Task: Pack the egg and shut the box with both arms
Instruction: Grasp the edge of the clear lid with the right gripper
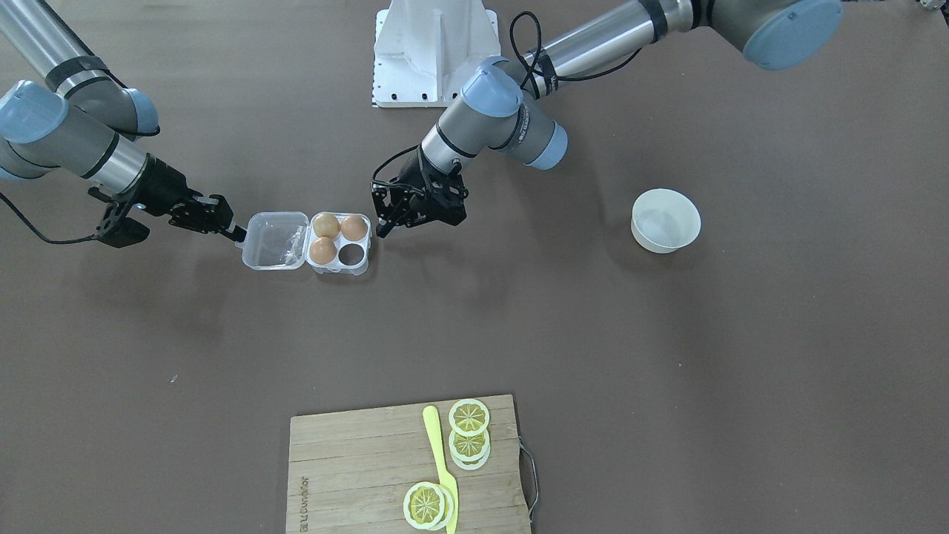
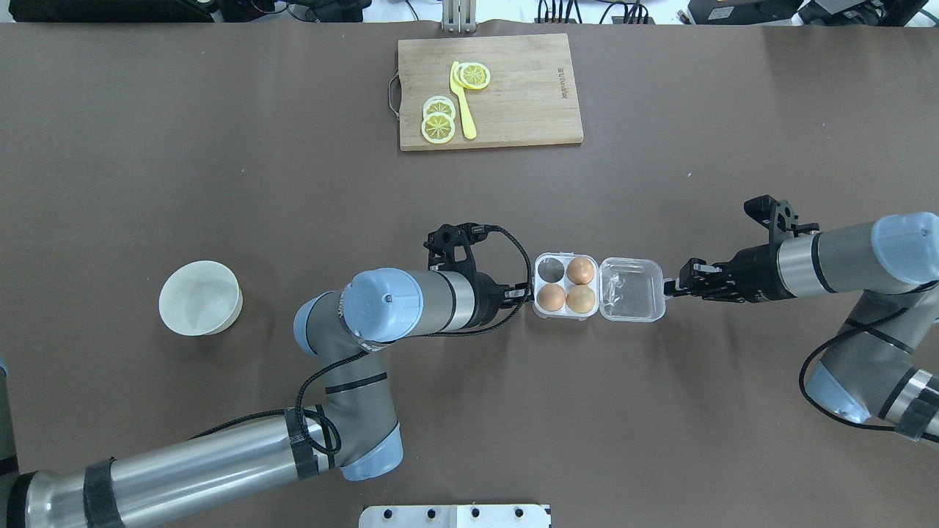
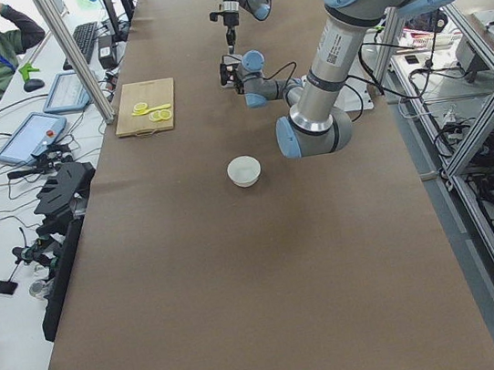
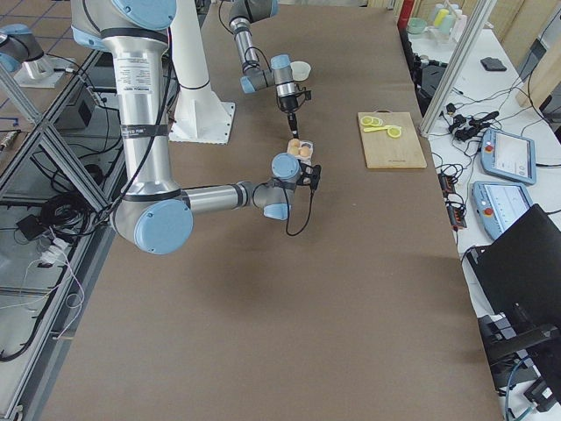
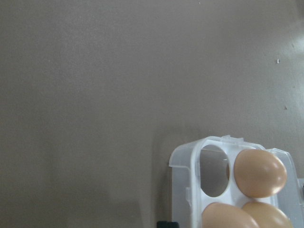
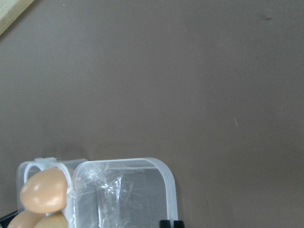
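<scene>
The clear box (image 2: 543, 312) lies open on the table with its lid (image 2: 632, 288) flat to the side. Three light-brown eggs sit in its cups, one of them on the far side (image 2: 580, 270). The fourth cup (image 2: 550, 270) is empty. My left gripper (image 2: 524, 293) is shut, its tip right at the tray's edge; I cannot tell if it touches. My right gripper (image 2: 666, 287) is shut on the lid's outer edge. In the front view the box (image 1: 337, 267), left gripper (image 1: 382, 228) and right gripper (image 1: 239, 233) show the same.
A white bowl (image 2: 200, 298) stands on the table beyond my left elbow. A wooden cutting board (image 2: 528, 95) with lemon slices (image 2: 439, 123) and a yellow knife lies at the far edge. The white pedestal (image 1: 434, 52) stands at the near edge.
</scene>
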You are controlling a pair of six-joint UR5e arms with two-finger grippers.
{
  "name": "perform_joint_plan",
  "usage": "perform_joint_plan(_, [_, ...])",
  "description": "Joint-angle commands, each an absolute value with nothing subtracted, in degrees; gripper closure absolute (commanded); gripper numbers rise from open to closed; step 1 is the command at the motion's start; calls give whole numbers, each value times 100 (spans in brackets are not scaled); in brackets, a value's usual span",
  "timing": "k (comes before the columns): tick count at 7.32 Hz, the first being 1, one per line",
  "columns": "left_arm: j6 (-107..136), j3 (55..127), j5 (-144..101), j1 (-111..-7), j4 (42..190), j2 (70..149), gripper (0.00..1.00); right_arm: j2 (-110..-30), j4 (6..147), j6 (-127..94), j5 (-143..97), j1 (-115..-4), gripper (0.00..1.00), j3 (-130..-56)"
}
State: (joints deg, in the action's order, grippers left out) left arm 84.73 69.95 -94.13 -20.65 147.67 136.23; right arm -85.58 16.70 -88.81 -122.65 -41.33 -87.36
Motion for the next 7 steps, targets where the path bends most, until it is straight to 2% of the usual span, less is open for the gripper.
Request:
perform_joint_plan(1, [8473, 6987, -9413, -2065, 14766, 13623, 100, -8569, 1679, -8877, -12287, -4140, 100, -8876])
perform_joint_plan(7, [8473, 7022, -9413, -2074, 14783, 13623, 100, -8587, 1749, -8956, -12506, -4289, 100, -9289])
